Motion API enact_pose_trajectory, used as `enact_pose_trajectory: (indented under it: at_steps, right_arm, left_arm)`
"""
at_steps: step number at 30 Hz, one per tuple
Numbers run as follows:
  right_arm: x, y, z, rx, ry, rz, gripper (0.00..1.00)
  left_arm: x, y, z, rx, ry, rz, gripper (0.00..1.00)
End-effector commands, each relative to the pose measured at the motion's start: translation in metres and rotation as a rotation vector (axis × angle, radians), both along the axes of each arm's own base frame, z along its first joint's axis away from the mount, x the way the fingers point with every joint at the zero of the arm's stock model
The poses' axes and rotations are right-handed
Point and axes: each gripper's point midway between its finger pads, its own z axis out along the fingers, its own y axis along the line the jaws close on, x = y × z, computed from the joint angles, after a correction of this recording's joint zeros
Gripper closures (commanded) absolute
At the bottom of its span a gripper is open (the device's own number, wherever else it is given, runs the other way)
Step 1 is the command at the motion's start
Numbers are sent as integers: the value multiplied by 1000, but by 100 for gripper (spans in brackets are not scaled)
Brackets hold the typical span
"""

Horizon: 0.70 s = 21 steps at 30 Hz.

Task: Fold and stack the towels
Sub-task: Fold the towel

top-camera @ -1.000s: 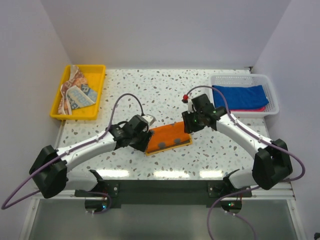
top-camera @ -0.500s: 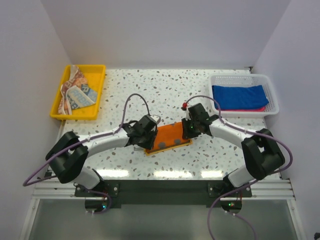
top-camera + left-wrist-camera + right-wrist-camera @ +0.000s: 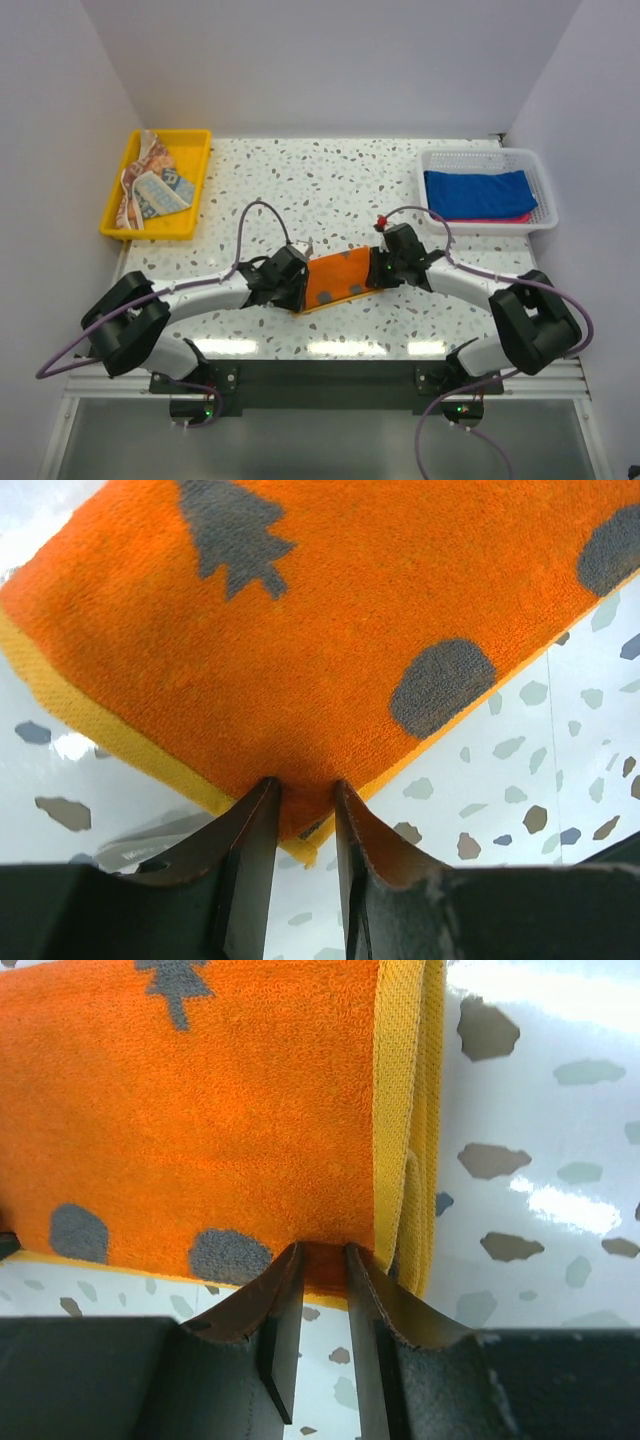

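Note:
The orange towel with yellow edge [image 3: 337, 277] lies folded on the table between my two grippers; it fills the left wrist view [image 3: 330, 630] and the right wrist view [image 3: 200, 1120]. My left gripper [image 3: 297, 287] is shut on its near left corner [image 3: 305, 805]. My right gripper [image 3: 382, 272] is shut on its near right corner [image 3: 325, 1265]. The royal blue towel [image 3: 478, 192] lies folded in the white mesh basket [image 3: 543, 176] on top of the hot pink towel [image 3: 500, 217], of which only an edge shows. The orange-blue printed towel [image 3: 150, 185] lies crumpled in the yellow tray [image 3: 196, 190].
The yellow tray stands at the far left of the speckled table [image 3: 330, 180], the white basket at the far right. Both arms reach inward low over the table's near middle.
Both grippers have moved toward the near edge, drawing the orange towel with them. The towel now lies closer to the arm bases and slightly more tilted.

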Motion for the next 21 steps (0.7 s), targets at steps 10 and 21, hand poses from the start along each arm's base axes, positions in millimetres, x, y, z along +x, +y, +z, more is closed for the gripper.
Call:
enact_pose_trajectory:
  at_steps: [10,21]
  right_arm:
    - [1,-23,42,-82,-72,-41,66]
    - [61,-3,54,-133,-148,-24,72]
  left_arm:
    - [0,24,39,68,-45,68,59]
    - [58,7,39,64,-105,133,61]
